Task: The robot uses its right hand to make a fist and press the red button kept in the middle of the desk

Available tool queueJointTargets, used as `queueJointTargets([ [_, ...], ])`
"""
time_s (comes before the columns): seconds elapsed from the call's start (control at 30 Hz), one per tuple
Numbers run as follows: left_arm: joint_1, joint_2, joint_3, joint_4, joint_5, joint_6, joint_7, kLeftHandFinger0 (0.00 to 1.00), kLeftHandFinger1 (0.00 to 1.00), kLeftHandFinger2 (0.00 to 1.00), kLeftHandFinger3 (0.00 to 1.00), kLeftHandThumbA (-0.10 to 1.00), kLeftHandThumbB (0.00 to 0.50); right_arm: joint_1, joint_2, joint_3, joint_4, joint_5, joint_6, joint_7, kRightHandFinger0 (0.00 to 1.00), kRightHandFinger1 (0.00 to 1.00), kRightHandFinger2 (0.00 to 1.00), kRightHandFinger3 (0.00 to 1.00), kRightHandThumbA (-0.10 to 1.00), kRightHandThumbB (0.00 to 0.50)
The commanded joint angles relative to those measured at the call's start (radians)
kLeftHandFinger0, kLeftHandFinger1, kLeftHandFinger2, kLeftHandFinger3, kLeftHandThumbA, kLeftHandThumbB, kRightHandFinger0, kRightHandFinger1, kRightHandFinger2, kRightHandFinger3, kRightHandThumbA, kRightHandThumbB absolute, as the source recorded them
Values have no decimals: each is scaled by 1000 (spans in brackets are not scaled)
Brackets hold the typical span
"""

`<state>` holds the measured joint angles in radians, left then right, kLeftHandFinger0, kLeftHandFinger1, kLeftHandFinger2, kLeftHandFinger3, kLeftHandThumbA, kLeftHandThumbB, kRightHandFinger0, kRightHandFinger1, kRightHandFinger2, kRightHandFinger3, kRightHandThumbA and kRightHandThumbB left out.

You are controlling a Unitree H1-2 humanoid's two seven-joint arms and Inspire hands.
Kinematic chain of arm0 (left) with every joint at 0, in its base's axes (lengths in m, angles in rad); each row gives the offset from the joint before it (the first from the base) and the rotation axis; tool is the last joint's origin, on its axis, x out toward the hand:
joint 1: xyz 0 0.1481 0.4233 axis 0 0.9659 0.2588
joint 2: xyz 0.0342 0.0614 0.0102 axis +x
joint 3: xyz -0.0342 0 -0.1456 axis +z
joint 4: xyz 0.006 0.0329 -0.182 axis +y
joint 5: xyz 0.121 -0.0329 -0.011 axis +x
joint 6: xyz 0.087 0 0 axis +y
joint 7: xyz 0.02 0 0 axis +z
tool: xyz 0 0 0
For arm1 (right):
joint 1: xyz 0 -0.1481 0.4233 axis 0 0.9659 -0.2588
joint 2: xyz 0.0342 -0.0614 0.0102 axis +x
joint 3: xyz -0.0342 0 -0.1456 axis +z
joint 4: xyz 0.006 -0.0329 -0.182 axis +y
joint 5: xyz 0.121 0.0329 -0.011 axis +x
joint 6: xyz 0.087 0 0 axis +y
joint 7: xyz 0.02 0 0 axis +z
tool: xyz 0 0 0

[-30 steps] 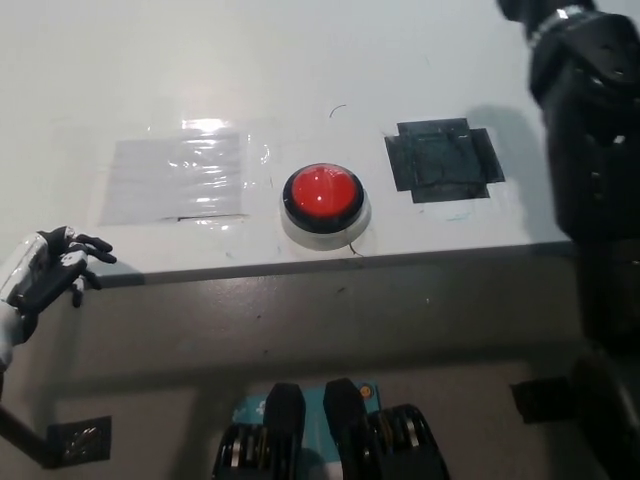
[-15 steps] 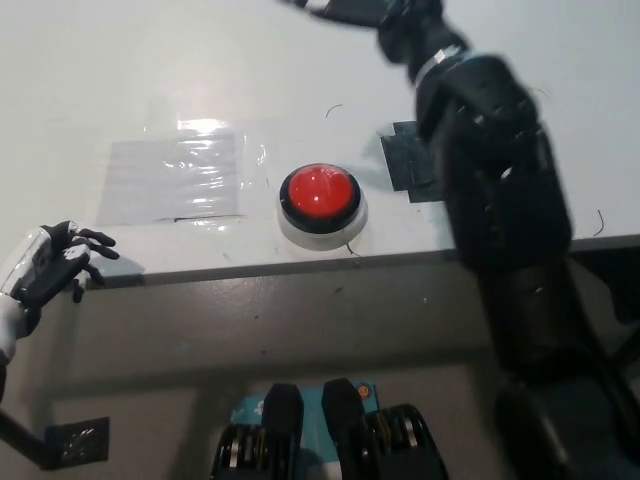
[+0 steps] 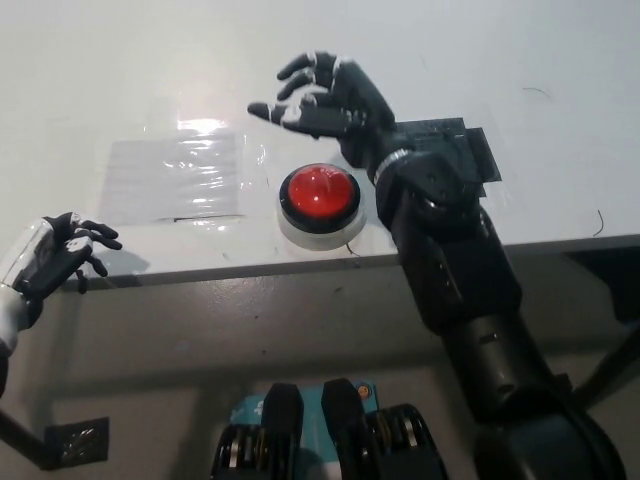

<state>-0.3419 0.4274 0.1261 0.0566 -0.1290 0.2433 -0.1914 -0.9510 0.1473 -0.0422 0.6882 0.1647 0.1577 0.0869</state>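
Glossy red plastic button (image 3: 319, 193), smooth white desk (image 3: 100, 90), shiny clear tape patch (image 3: 177, 177).

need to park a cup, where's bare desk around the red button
Bare desk lies beyond the clear tape patch and at the far right past the black tape patch. Around the red button it is crowded: the right hand hovers just behind it.
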Motion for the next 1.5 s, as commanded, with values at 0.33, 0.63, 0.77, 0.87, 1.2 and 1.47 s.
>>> queueJointTargets([
  [0.33, -61, 28, 7, -4, -3, -19, -18, 179, 298, 438, 572, 488, 0, 14, 20, -17, 42, 27, -144, 38, 0, 0, 292, 352, 1000, 236],
  [0.63, -82, 37, 4, 2, 2, -16, -21, 172, 290, 439, 586, 496, 0, 66, 50, -23, 100, 27, -83, 8, 0, 0, 281, 372, 1000, 244],
  [0.77, -81, 34, 7, -16, 7, 24, -11, 192, 307, 452, 596, 498, 0, 92, 54, -27, 99, 26, -57, 0, 0, 0, 286, 397, 1000, 210],
  [0.87, -83, 35, 5, -12, 5, 12, -17, 167, 294, 438, 588, 496, 0, 106, 50, -29, 105, 24, -48, -4, 0, 0, 295, 383, 1000, 198],
  [1.2, -96, 44, 9, 6, 9, -2, -28, 201, 317, 456, 596, 492, 0, 127, 43, -69, 124, 42, -5, -18, 0, 0, 236, 375, 1000, 239],
  [1.47, -95, 44, 8, 0, 15, 4, -28, 203, 323, 483, 614, 501, 0, 135, 33, -64, 137, 27, 10, -24, 0, 0, 268, 410, 1000, 258],
])
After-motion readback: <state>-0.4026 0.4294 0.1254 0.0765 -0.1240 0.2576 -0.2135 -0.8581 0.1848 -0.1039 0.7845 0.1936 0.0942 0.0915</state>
